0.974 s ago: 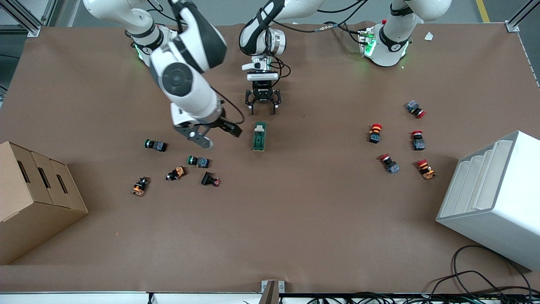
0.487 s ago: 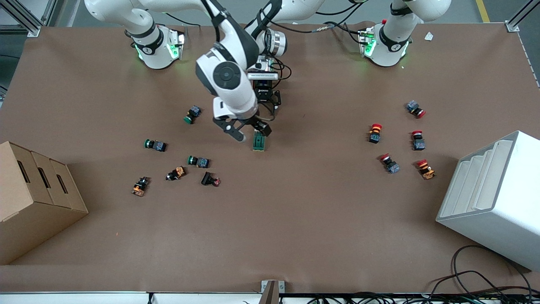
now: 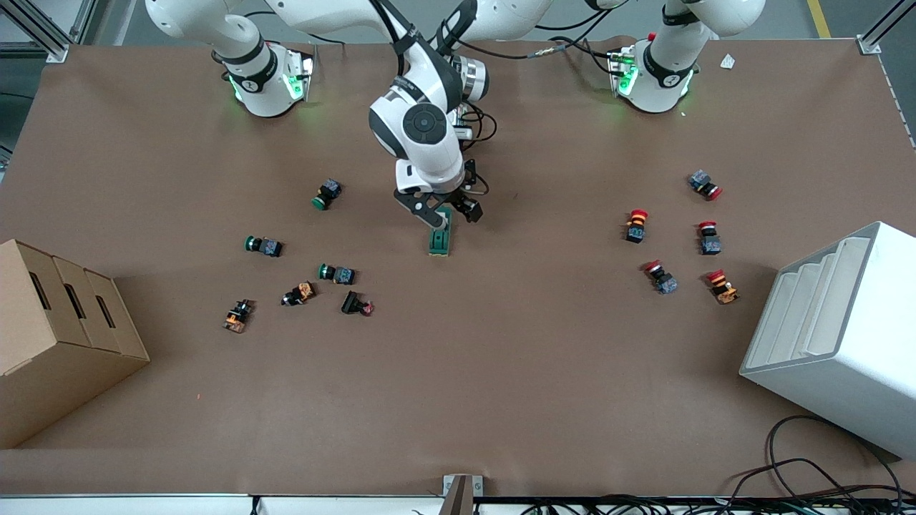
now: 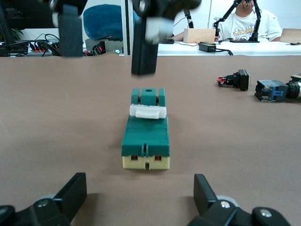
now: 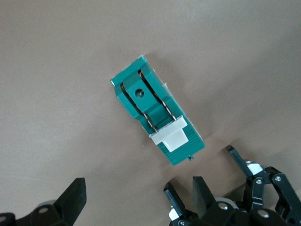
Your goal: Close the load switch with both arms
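The load switch [image 3: 439, 242] is a narrow dark-green block with a white lever, lying mid-table. My right gripper [image 3: 449, 213] is open and hangs over the switch's end that is farther from the front camera. In the right wrist view its fingers [image 5: 71, 197] are spread, with the switch [image 5: 157, 110] in front of them. My left gripper [image 4: 138, 197] is open and low on the table, just off the switch's cream end [image 4: 146, 162]. The right arm's wrist hides most of it in the front view. Nothing is held.
Green-capped push buttons [image 3: 327, 193] [image 3: 263, 246] and orange and black parts [image 3: 298, 293] lie toward the right arm's end. Red-capped buttons [image 3: 635, 225] [image 3: 708, 237] lie toward the left arm's end. A cardboard box [image 3: 57, 336] and a white bin [image 3: 837, 336] stand at the table's ends.
My right arm has swung from over the green buttons to the load switch, uncovering one green-capped button. The left gripper and the switch have stayed in place.
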`<state>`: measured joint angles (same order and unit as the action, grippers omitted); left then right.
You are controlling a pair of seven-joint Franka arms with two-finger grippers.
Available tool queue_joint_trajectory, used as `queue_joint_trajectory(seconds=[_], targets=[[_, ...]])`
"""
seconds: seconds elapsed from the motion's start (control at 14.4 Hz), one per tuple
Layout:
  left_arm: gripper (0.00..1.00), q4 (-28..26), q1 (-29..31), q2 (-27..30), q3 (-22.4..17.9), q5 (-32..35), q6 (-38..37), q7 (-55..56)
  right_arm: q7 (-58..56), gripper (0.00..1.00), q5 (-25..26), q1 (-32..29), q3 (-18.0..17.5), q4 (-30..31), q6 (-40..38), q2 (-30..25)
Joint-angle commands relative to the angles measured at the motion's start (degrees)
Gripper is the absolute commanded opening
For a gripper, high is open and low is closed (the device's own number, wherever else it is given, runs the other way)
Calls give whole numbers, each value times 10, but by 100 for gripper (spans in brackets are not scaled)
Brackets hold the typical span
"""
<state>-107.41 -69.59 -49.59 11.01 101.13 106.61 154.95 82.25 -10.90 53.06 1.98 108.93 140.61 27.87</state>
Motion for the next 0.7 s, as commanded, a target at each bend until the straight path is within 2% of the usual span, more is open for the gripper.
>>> queue_joint_trajectory(seconds=[0.0,0.28,0.63], targets=[[100,17,2,-12,-7,13,4,7,5,100,-11,21,7,58,68,-12],[100,16,2,-13,-8,15,4,9,9,100,-11,29,7,90,134,-12],[100,17,6,-12,-8,20,4,10,6,100,-11,27,7,94,148,-3]])
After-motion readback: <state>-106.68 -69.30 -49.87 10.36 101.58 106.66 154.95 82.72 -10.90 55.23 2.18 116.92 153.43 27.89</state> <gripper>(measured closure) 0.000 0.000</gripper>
